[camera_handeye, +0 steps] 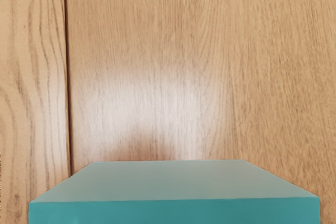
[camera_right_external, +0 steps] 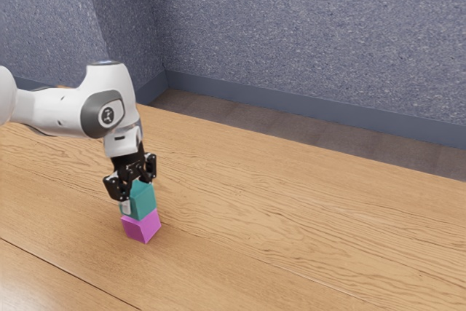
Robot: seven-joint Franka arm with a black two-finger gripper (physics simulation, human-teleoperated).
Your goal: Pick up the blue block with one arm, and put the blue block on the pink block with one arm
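From the exterior view's left the arm reaches down, its gripper [camera_right_external: 133, 182] closed on the upper sides of the blue block [camera_right_external: 143, 200] — teal in these renders. The block rests squarely on the pink block [camera_right_external: 140, 228] — gripped high, probably so the fingers clear the lower cube.

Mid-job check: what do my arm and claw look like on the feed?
The arm is glossy white, with rounded, tube-like links and a grey circular joint cap bearing a small mark. The claw is black and angular.
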